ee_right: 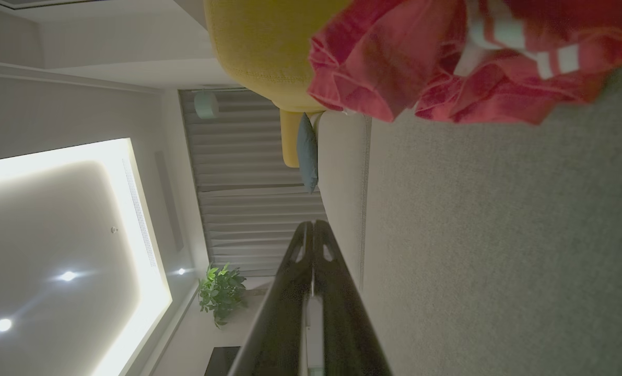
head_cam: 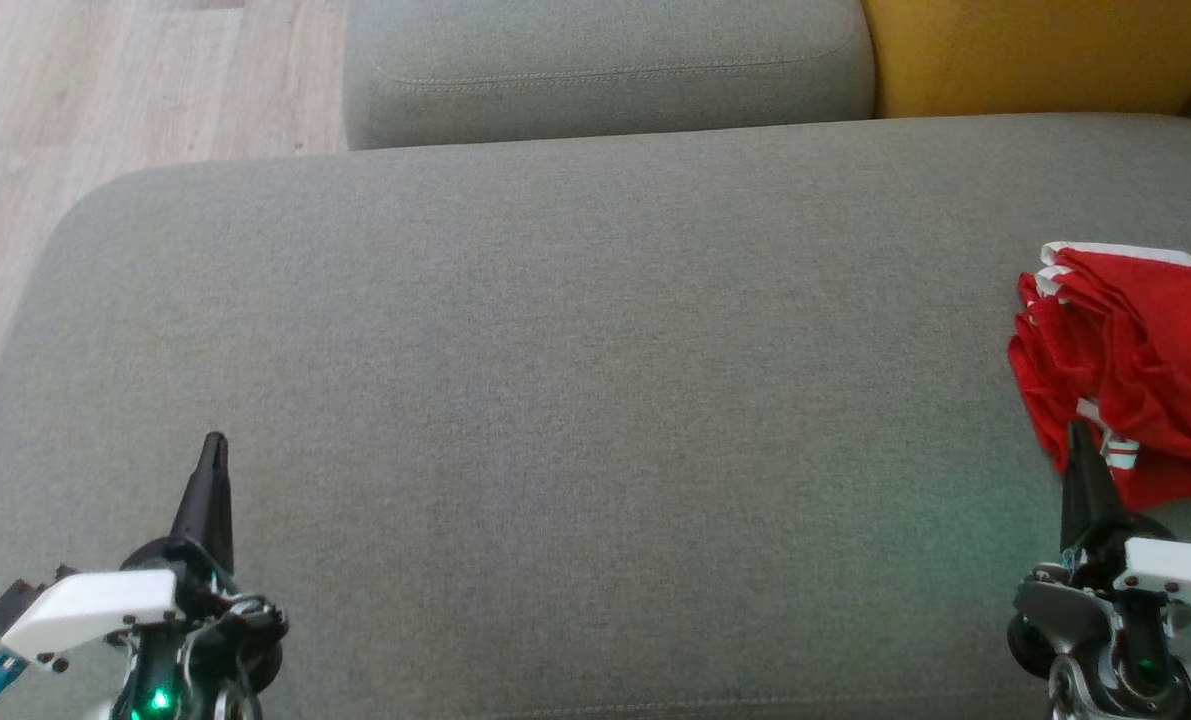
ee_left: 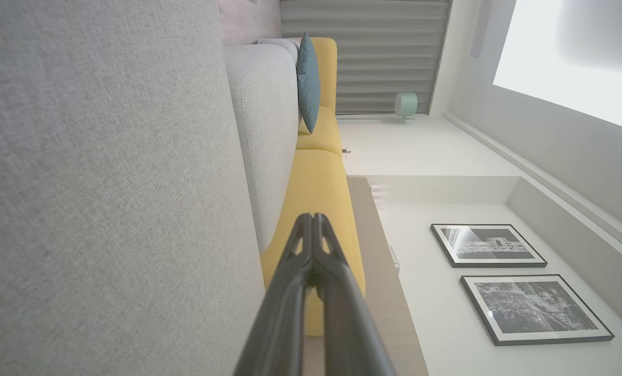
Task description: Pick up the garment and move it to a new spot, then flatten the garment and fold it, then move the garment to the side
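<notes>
Just ahead of the R gripper [head_cam: 1079, 440] tip, and a bit to its outer side, lies the red garment [head_cam: 1130, 350] w/ white stripes, bunched in a heap on the grey seat cushion [head_cam: 595, 400]. From the head cam the fingertip overlaps the heap's near edge; touching or hovering above it, can't tell. Heap's long axis runs roughly away from that gripper, along the line its fingers point, though its outer side is cut off by the frame edge. R wrist view: garment [ee_right: 446, 62] sits beyond the tips, on the cushion side, not between the fingers. R gripper fingers pressed together, nothing pinched. L gripper [head_cam: 215, 445] likewise pressed together and empty, garment well apart, far across to its right. So R arm is clearly the nearer one; any grab prob. needs R to spread first, then ease fwd into the near edge.
</notes>
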Available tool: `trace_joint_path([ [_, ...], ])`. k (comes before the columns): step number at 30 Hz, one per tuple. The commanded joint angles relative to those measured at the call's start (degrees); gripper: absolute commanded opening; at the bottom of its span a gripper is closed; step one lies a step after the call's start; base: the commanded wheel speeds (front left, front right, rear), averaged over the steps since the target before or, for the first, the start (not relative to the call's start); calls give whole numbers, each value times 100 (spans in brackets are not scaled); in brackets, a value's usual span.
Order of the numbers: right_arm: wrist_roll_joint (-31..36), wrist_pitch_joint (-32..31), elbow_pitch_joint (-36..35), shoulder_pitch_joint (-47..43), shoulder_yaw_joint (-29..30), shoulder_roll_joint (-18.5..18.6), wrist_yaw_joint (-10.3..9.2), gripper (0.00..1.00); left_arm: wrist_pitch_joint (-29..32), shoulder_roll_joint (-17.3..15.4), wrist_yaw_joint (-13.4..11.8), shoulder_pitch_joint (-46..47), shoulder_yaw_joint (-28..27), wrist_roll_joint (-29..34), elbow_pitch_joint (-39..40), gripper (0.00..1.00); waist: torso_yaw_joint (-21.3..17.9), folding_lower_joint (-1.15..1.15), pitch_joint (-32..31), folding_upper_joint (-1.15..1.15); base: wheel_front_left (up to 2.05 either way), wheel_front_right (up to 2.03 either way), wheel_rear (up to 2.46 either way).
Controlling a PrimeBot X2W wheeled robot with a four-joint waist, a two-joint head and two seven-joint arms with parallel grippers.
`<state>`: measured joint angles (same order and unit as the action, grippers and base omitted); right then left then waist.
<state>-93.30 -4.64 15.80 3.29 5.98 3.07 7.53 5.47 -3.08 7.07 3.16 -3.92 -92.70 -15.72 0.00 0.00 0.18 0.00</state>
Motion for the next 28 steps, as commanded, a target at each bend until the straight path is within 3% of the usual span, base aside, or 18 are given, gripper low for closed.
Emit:
trace_joint_path([
  [1, -18, -58, -187, 275, -104, 95, -4, 0, 41, -37, 42, 297, -184, -10, 169, 0, 0, 0, 0, 0, 0, 0, 0],
  [28, 21, -95, -184, 279, -58, 63, -4, 0, 61, -19, 42, 299, -209, 11, 168, 0, 0, 0, 0, 0, 0, 0, 0],
])
